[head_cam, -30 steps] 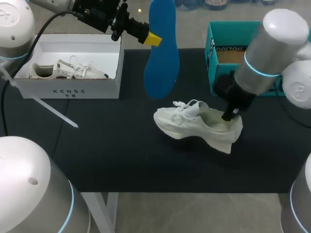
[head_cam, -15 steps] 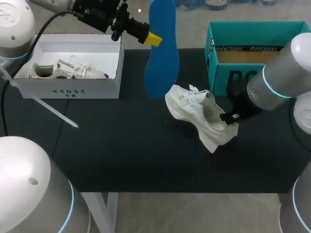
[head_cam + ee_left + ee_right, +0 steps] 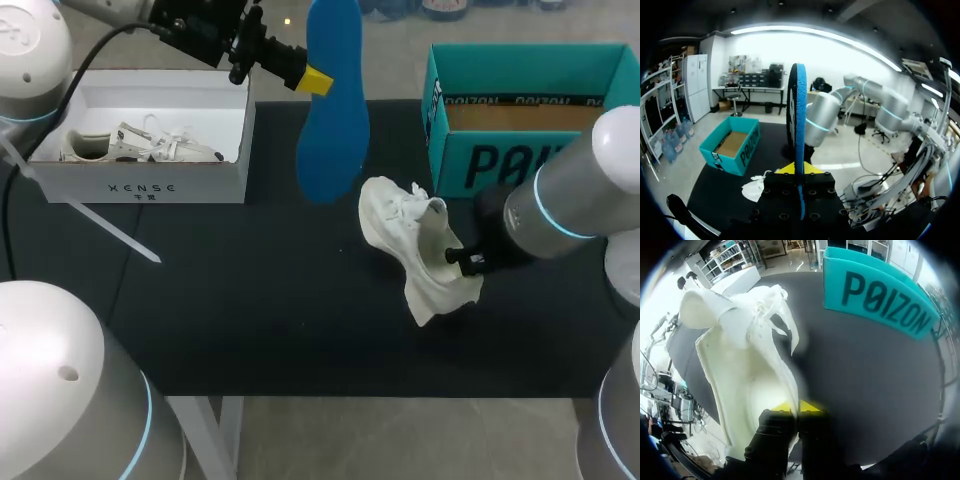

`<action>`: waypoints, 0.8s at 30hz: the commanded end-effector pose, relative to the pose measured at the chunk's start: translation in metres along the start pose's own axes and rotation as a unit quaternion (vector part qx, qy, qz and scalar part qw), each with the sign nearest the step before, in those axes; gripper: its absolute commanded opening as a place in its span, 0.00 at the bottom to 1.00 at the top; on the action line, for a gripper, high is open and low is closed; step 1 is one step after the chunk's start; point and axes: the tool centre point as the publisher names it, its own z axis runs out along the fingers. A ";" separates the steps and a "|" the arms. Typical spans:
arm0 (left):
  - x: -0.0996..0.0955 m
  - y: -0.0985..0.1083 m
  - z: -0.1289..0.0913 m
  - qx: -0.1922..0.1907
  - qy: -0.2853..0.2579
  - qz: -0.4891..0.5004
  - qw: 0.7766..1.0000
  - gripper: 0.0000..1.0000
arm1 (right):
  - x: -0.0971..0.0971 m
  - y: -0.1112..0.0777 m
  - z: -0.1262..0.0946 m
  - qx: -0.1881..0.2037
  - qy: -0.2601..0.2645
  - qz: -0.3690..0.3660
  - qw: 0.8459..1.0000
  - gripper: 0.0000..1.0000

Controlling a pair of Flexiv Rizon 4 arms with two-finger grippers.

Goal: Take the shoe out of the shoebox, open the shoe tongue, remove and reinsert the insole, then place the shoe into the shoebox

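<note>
Robotics lab, left arm (image 3: 190, 20), right arm (image 3: 570, 205), black table (image 3: 250, 300)

Bare mat (image 3: 250, 295) beneath raised insole (image 3: 333, 110)

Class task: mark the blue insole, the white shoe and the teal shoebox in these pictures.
blue insole (image 3: 330, 150), head view, wide lower part.
white shoe (image 3: 420, 255), head view, at its opening.
teal shoebox (image 3: 500, 165), head view, front wall.

white box (image 3: 150, 186) | rear left of black mat (image 3: 250, 310) | lidless | white sneaker (image 3: 140, 146) with loose laces inside
</note>
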 end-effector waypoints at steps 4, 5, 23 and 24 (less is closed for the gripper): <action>0.000 0.000 0.000 0.000 0.000 0.000 1.000 0.00 | 0.019 -0.010 -0.003 -0.003 -0.048 0.045 0.998 0.00; 0.000 0.000 0.000 0.000 0.000 0.000 1.000 0.00 | 0.019 -0.011 -0.001 -0.001 -0.047 0.049 0.998 0.00; 0.000 0.000 0.000 0.000 0.000 0.000 1.000 0.00 | 0.022 -0.010 0.037 0.024 -0.043 0.114 0.992 0.00; 0.000 0.000 0.000 0.000 0.000 0.000 1.000 0.00 | 0.022 -0.008 0.038 0.023 -0.041 0.117 0.992 0.00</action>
